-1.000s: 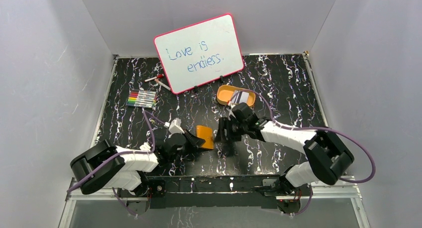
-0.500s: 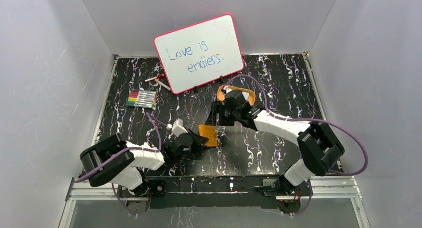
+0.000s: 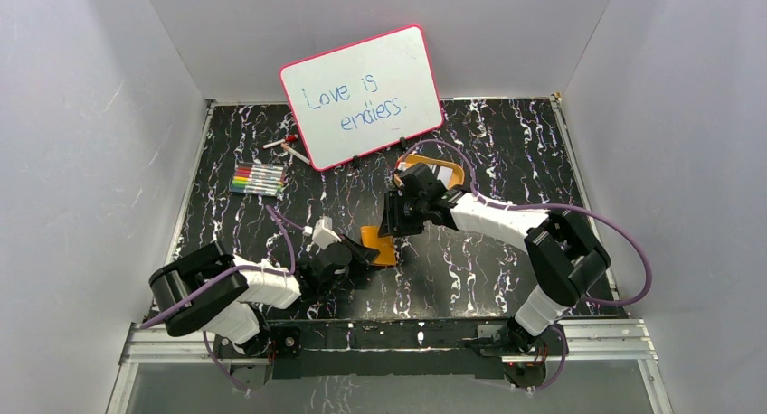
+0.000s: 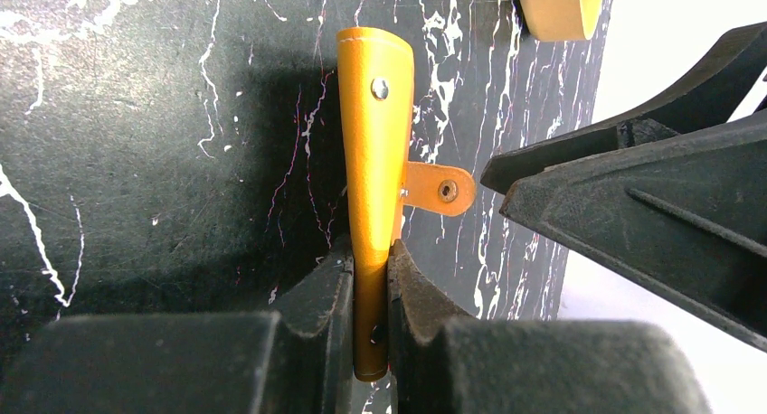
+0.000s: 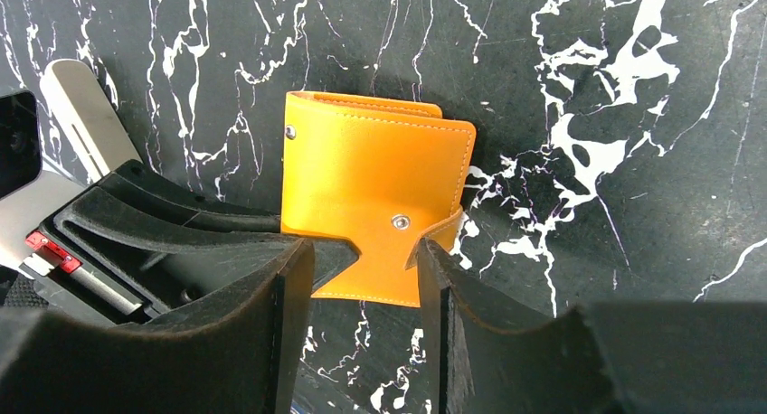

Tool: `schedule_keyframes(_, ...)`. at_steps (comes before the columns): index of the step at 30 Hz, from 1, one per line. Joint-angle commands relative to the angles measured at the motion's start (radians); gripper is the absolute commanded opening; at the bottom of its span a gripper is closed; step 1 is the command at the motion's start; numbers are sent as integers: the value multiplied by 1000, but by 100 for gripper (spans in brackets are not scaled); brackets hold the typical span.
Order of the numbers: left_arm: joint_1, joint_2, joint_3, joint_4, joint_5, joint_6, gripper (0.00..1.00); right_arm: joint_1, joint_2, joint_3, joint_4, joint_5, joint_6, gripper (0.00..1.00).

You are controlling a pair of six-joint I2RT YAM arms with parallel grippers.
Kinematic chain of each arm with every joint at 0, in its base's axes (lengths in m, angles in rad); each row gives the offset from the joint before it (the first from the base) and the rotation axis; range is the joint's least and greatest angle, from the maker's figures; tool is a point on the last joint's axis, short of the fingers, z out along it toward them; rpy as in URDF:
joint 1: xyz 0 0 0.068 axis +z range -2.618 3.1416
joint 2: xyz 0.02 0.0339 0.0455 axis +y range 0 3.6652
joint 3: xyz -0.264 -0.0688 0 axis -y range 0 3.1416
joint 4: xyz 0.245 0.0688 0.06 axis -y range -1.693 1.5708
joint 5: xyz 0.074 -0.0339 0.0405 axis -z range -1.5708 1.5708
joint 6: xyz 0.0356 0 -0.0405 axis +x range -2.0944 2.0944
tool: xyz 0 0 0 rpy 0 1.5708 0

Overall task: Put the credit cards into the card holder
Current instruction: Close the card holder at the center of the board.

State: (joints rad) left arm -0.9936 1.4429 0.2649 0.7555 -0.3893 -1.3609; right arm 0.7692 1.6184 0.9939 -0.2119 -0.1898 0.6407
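Note:
The card holder (image 3: 378, 245), a small orange folded wallet, is held on edge above the black table. My left gripper (image 3: 360, 254) is shut on its near edge; the left wrist view shows the card holder (image 4: 375, 134) clamped between the jaws, with its snap tab (image 4: 440, 190) sticking out. My right gripper (image 3: 391, 221) is open and hovers just beyond it; in the right wrist view its fingers (image 5: 298, 278) straddle the snap side of the card holder (image 5: 371, 179). A whitish credit card (image 3: 442, 173) lies in the orange tray (image 3: 457, 175), mostly hidden behind the right arm.
A pink-framed whiteboard (image 3: 362, 96) leans on the back wall. A row of coloured markers (image 3: 260, 179) lies at the left, and a loose pen (image 3: 286, 145) lies by the whiteboard. Grey walls close in the table on three sides.
My right gripper has swung from beside the card holder to the far side, then come back down toward it. My left gripper has nudged the card holder slightly right and away.

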Motion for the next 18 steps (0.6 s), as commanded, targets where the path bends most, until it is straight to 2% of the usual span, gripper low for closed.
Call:
schedule_keyframes(1, -2, 28, -25, -173, -79, 45, 0, 10, -8, 52, -41, 4, -25, 54)
schedule_keyframes(11, -3, 22, -29, -173, -77, 42, 0, 13, 18, 56, -42, 17, -26, 43)
schedule_keyframes(18, -2, 16, -32, -175, -80, 41, 0, 12, 50, 71, -49, 23, -29, 44)
